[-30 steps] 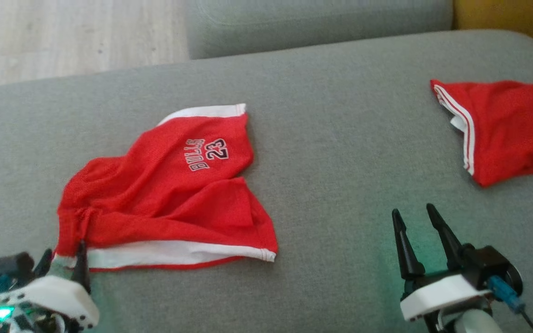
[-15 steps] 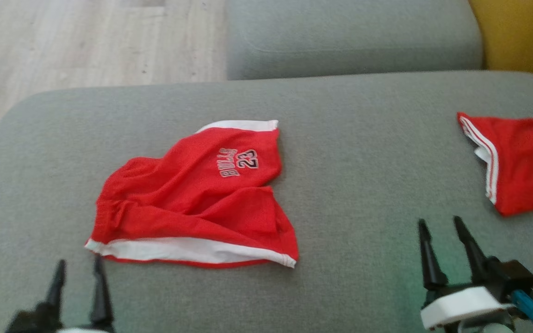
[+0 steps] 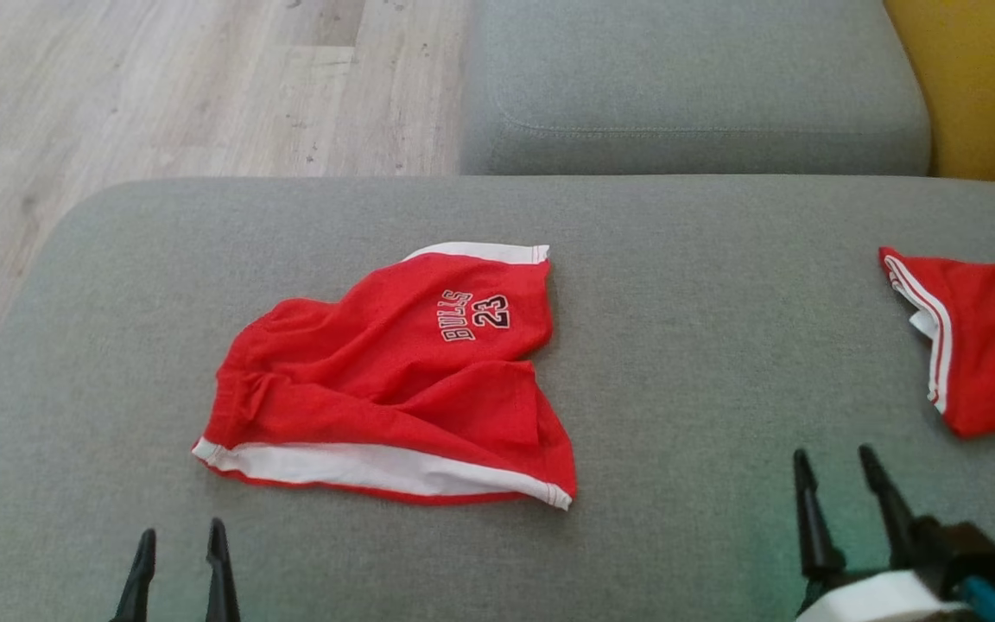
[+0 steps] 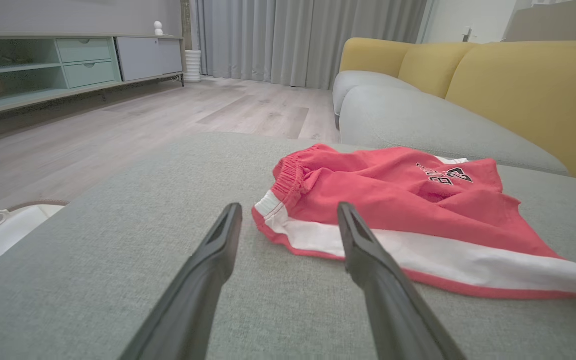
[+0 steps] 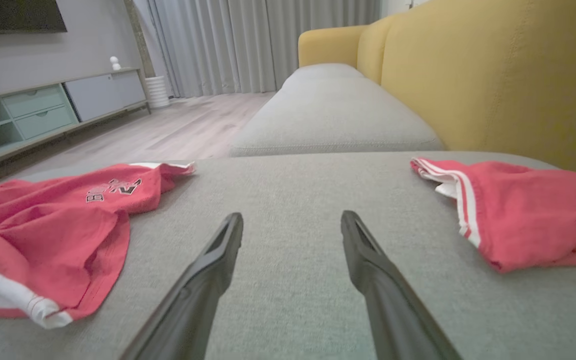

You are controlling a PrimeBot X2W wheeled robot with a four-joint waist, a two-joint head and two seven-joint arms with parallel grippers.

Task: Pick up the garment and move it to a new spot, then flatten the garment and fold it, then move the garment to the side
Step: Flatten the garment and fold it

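Note:
The garment (image 3: 394,380) is a pair of red shorts with white trim and "BULLS 23" lettering, lying rumpled on the grey sofa cushion (image 3: 679,345). It also shows in the left wrist view as the shorts (image 4: 408,210) and in the right wrist view at the left (image 5: 58,225). My left gripper (image 3: 180,540) stands open, empty, just short of the shorts' near left corner. My right gripper (image 3: 834,462) is open and empty over bare cushion, between the two red pieces.
A second red garment (image 3: 981,345) with white stripes lies at the cushion's right edge, also in the right wrist view (image 5: 518,220). Another grey cushion (image 3: 687,86) lies beyond, a yellow backrest (image 3: 990,86) to the right, wooden floor (image 3: 161,104) to the left.
The head camera has shifted, so the whole scene sits lower and further right. My left gripper has drawn back off the shorts' near left corner. The shorts lie as before.

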